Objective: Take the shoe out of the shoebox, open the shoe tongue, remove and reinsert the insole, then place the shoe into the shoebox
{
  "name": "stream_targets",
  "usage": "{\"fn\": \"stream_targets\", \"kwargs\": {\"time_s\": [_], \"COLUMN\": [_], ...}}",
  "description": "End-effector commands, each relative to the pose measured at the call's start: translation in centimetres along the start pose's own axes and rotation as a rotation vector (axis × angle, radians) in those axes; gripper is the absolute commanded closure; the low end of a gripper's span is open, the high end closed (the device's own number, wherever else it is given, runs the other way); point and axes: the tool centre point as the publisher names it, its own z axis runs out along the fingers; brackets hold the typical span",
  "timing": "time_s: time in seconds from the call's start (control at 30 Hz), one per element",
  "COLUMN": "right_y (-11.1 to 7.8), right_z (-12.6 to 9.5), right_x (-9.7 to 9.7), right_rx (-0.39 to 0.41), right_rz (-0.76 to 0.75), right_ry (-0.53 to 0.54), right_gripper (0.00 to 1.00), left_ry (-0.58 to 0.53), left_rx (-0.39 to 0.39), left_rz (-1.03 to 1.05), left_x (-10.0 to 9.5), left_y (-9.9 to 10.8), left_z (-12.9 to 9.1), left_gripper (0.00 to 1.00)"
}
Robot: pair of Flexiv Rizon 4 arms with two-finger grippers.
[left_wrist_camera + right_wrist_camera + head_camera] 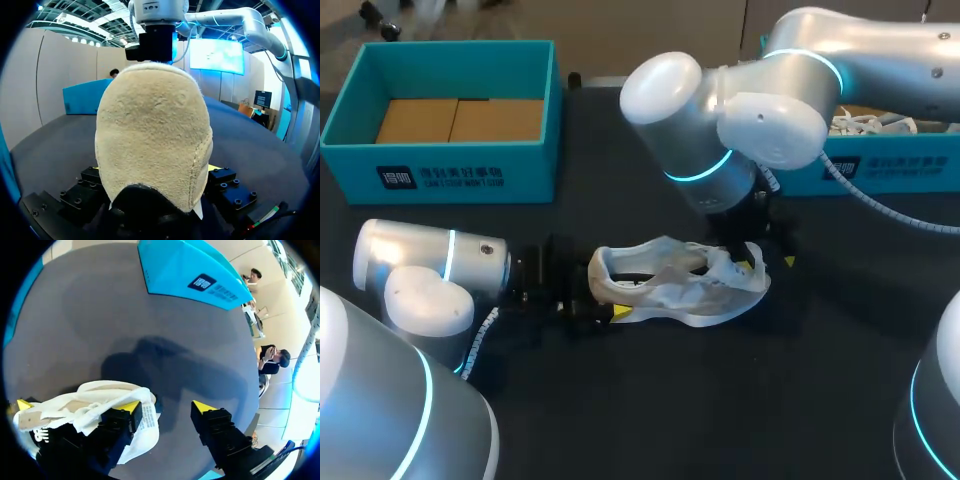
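Note:
A white and beige shoe lies in the middle of the black table. My left gripper is at its heel. In the left wrist view the beige heel fills the space between the two fingers, which press it from both sides. My right gripper hangs over the toe end. In the right wrist view that gripper stands open. One yellow-tipped finger rests against the white tongue; the other finger is over bare table.
A blue box with brown cardboard inside stands at the back left. A second blue box at the back right is partly hidden by my right arm and shows ahead of the right gripper.

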Motion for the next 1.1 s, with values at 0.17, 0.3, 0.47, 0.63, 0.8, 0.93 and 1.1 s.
{"fn": "stream_targets", "kwargs": {"time_s": [0.17, 0.3, 0.47, 0.63, 0.8, 0.93, 1.1], "right_y": [0.2, 0.9, 1.8, 1.7, 0.9, 0.0, -1.4], "right_z": [-3.9, -5.7, -8.6, -11.8, -14.7, -16.3, -17.6], "right_x": [-1.2, -0.7, 0.0, 1.1, 2.4, 3.4, 4.6], "right_rx": [-0.095, -0.147, -0.251, -0.388, -0.508, -0.565, -0.646], "right_rz": [-0.051, -0.108, -0.242, -0.462, -0.780, -0.995, -1.257], "right_ry": [0.062, 0.088, 0.155, 0.216, 0.288, 0.343, 0.435], "right_gripper": [0.00, 0.00, 0.00, 0.00, 0.00, 0.00, 0.00], "left_ry": [0.001, 0.001, 0.001, 0.001, 0.001, 0.001, 0.001], "left_rx": [-0.003, -0.003, -0.003, -0.003, -0.003, -0.003, -0.003], "left_rz": [-0.001, -0.001, -0.001, -0.001, -0.001, -0.001, -0.001], "left_x": [-0.2, -0.2, -0.2, -0.2, -0.2, -0.2, -0.2], "left_y": [0.1, 0.1, 0.1, 0.1, 0.1, 0.1, 0.1], "left_z": [0.2, 0.2, 0.2, 0.2, 0.2, 0.2, 0.2], "left_gripper": [1.00, 1.00, 1.00, 1.00, 1.00, 1.00, 1.00]}}
